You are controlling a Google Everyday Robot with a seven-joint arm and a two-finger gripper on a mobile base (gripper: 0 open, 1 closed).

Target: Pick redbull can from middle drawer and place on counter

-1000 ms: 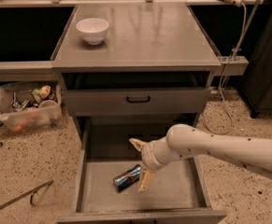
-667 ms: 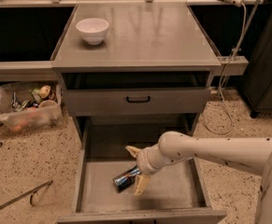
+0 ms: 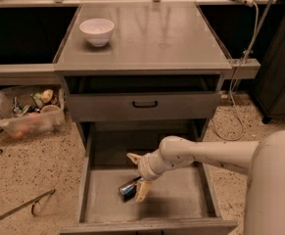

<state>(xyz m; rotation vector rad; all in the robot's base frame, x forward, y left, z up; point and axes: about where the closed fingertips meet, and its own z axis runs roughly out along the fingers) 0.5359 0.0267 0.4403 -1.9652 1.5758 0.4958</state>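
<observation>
The jaws of the cream two-finger gripper (image 3: 135, 177) stand apart low inside the wide, shallow grey middle drawer (image 3: 181, 192). The lower finger is just beside the slim blue-and-silver redbull can (image 3: 128, 189), which lies on its side on the drawer floor. Nothing is grasped yet; closing, lifting and setting it on the smooth glossy grey table (image 3: 171, 38) above all remain.

My cream gripper (image 3: 136, 178) is in the grey middle drawer (image 3: 181, 196), beside the blue and silver redbull can (image 3: 128, 189). The table (image 3: 161, 33) is grey and the bowl (image 3: 97, 31) white.
</observation>
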